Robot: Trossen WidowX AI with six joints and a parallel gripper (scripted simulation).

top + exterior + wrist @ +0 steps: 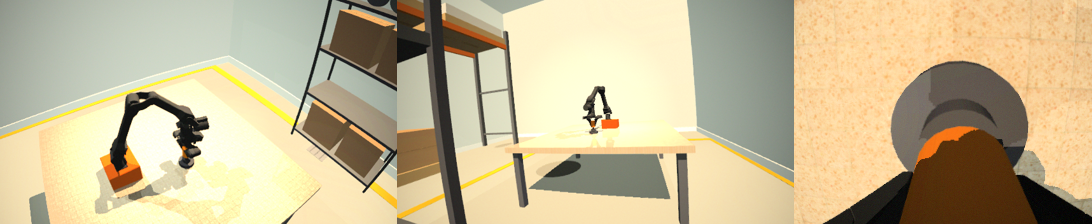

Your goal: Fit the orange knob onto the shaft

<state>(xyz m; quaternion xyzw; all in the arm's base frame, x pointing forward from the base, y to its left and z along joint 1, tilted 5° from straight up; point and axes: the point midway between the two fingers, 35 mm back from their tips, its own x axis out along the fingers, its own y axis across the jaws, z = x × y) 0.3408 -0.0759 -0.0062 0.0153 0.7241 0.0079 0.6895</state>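
Observation:
The orange knob (184, 153) (593, 123) (966, 192) is upright between the fingers of my gripper (188, 153) (593, 125) (963, 183), which is shut on it and points down. The dark round pedestal (186, 163) (593, 131) (910, 117) stands on the table directly below. The knob's lower end is just over the pedestal's raised middle; I cannot tell whether it touches the shaft. In the wrist view the knob covers the near part of the pedestal. The shaft, its flat side and the knob's hole are hidden.
The arm's orange base block (127, 180) (609, 124) stands on the pale table (73, 143) (600, 149), to the left of the pedestal in the top view and behind it to the right in the exterior view. Shelves with boxes (324, 127) stand beyond the table.

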